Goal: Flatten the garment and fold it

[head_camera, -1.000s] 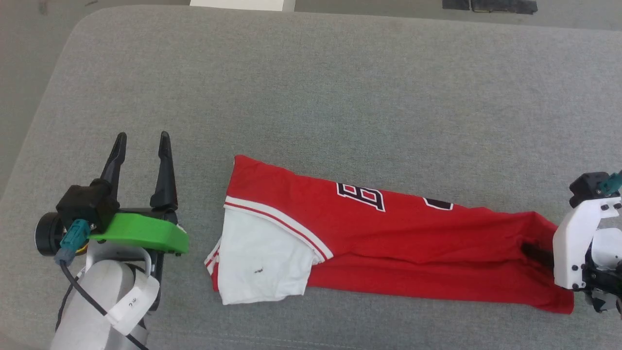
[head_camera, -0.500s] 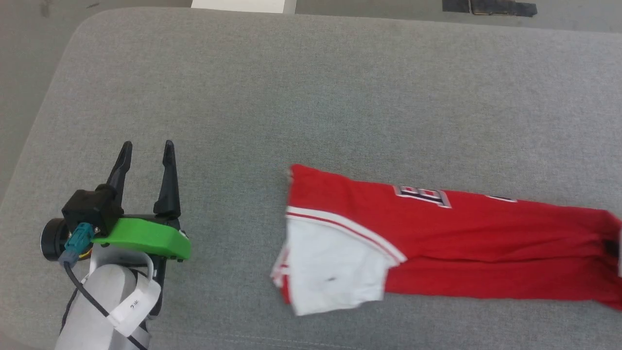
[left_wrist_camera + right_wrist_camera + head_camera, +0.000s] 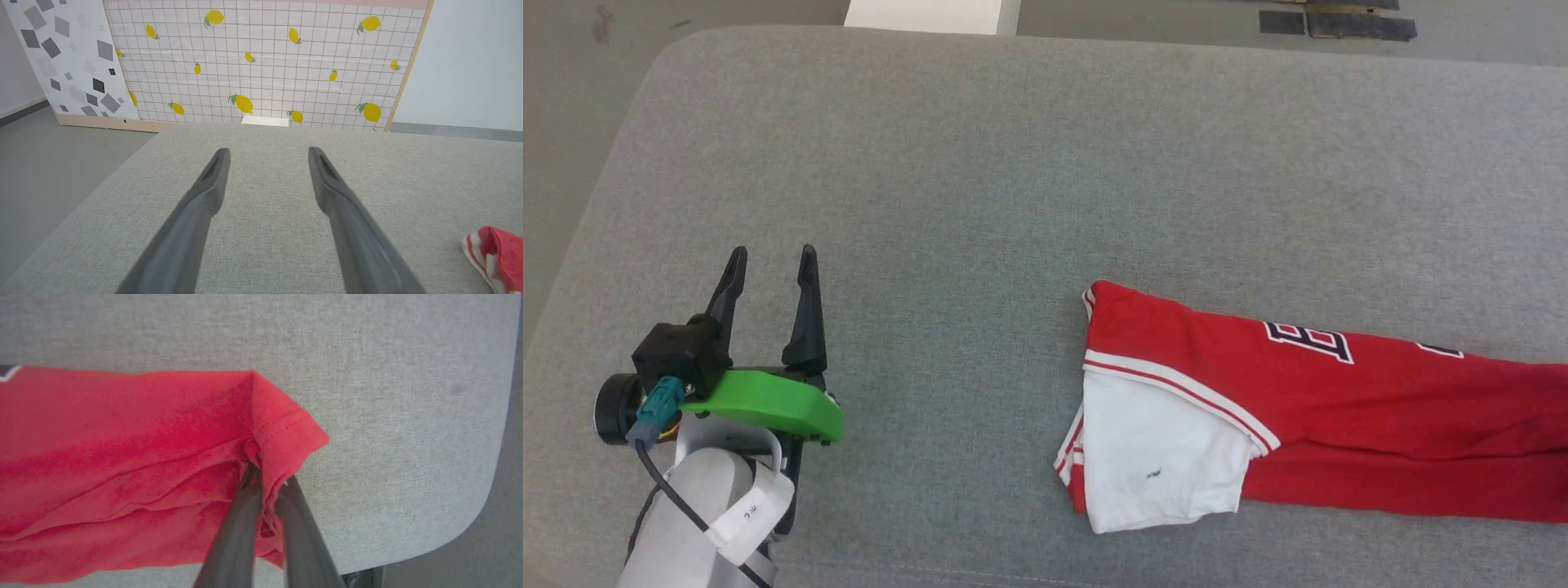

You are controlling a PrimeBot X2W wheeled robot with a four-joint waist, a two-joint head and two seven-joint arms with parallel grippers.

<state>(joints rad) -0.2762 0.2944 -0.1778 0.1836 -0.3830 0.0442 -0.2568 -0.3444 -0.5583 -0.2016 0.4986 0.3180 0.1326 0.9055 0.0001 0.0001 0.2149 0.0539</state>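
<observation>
Right wrist view: the right gripper pinches the hem corner of the garment, I think to pull it straight. The garment lies as a narrow strip on the grey cushion, toward its right side. The left gripper rests spread, well apart from it.

Grey fabric surface, rounded corners. White block at its far edge. Lemon-print grid panel behind; dark tape strips far right.
</observation>
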